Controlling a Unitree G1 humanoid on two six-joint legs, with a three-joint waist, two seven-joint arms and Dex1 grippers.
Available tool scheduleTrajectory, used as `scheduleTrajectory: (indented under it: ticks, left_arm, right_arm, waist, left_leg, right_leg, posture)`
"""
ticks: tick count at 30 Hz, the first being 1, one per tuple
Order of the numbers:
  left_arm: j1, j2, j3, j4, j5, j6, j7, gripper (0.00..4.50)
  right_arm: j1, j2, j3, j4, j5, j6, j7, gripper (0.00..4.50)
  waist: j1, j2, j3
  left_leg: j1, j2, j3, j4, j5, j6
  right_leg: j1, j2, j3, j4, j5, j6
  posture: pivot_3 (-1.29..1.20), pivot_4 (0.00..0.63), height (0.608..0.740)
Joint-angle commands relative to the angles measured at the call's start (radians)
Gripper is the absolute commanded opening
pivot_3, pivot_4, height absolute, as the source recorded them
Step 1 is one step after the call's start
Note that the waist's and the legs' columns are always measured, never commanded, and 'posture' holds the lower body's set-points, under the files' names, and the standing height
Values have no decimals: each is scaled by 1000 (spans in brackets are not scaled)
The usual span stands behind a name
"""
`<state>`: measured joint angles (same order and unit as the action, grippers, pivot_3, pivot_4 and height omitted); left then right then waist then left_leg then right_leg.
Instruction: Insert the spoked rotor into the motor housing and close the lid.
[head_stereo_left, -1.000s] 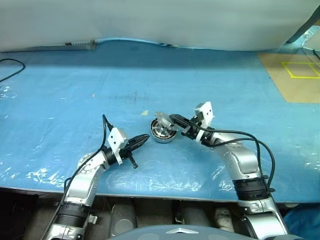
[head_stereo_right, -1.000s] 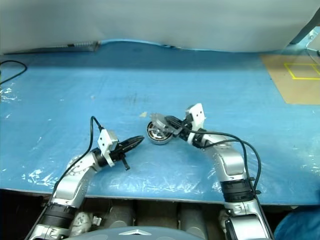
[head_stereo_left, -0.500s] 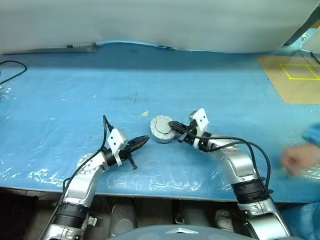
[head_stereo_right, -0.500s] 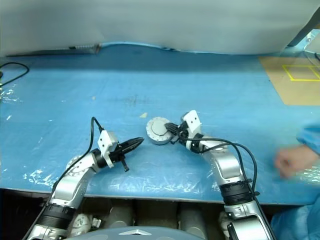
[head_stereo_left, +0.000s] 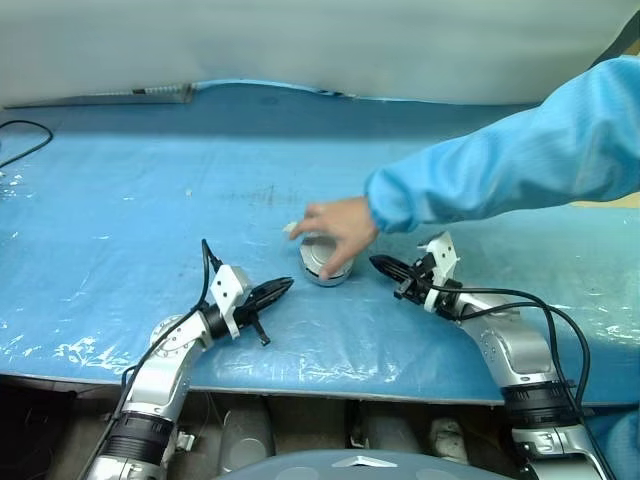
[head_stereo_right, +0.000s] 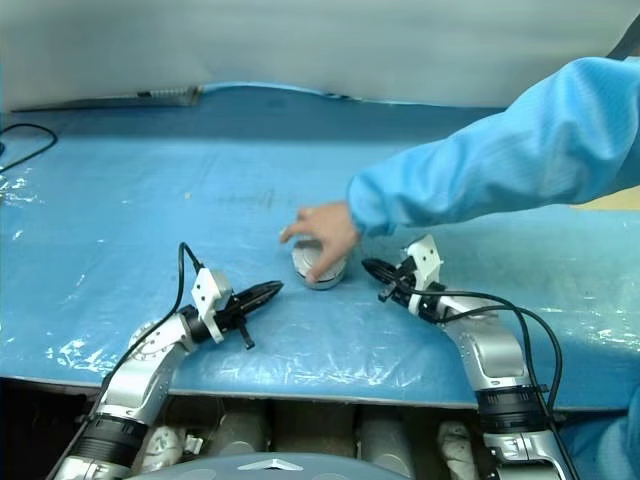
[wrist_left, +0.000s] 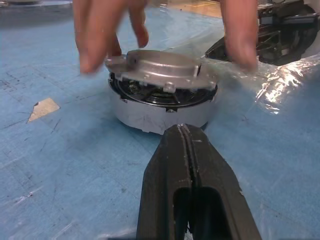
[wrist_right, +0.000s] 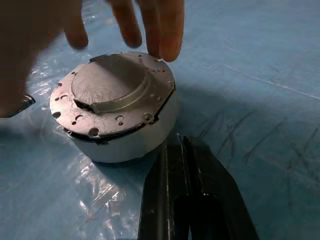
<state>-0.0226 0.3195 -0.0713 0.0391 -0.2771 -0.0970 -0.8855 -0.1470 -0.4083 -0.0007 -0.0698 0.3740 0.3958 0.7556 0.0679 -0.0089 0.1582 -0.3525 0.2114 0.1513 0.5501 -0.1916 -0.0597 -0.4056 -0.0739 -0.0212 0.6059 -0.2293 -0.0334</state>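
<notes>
Since a second ago a person's hand (head_stereo_left: 332, 232), on a light blue sleeve (head_stereo_left: 520, 160), has reached in from the far right and now rests its fingers (wrist_right: 165, 30) on the lid (wrist_right: 112, 95), and the right pincer (head_stereo_left: 385, 266) has drawn back to the right, away from the motor housing (wrist_left: 160, 112). That pincer now sits near the housing's right side, apart from it, with its two black fingers pressed together and holding nothing. The left pincer (head_stereo_left: 283, 288) has not moved: it lies low over the tabletop (head_stereo_left: 120, 200) on the near left of the housing, pointing toward it, its fingers also together and empty.

The housing stands upright near the middle of the blue plastic-covered tabletop, between the two pincers. The grey lid sits on top of it, slightly tilted in the left wrist view, with a dark gap showing under its edge. The rotor cannot be made out clearly under the lid. A small pale scrap (wrist_left: 42, 109) lies on the tabletop just left of the housing, and a black cable (head_stereo_left: 22, 140) curls at the far left edge.
</notes>
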Motion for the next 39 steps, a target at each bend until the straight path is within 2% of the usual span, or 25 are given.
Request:
scheduleTrajectory:
  ticks: [1,27,32,39]
  left_arm:
    - [7,5,1,2,-6,-37,-8,25]
    - [-23,-6,6,-1,-40,-30,-5,25]
    - [-29,-4,4,-4,-42,-23,-4,25]
    - [-31,-5,-3,-14,-41,-11,1,25]
  right_arm:
    - [3,-7,-23,-55,27,-24,17,0]
    - [-66,22,-10,89,-79,-112,-99,0]
    - [-139,40,1,212,-162,-153,-181,0]
    - [-254,109,-6,286,-163,-170,-215,0]
  waist:
    - [0,0,0]
    - [0,0,0]
    - [-1,0,0]
    - [-3,0,0]
  left_leg:
    - [0,0,0,0,0,0]
    - [0,0,0,0,0,0]
    - [0,0,0,0,0,0]
    - [-1,0,1,0,0,-1]
  right_leg:
    - [0,0,0,0,0,0]
    - [0,0,0,0,0,0]
    - [0,0,0,1,0,0]
    - [-1,0,0,1,0,0]
  posture:
    - [0,150,740]
    - [0,150,740]
    - [0,150,740]
    - [0,150,740]
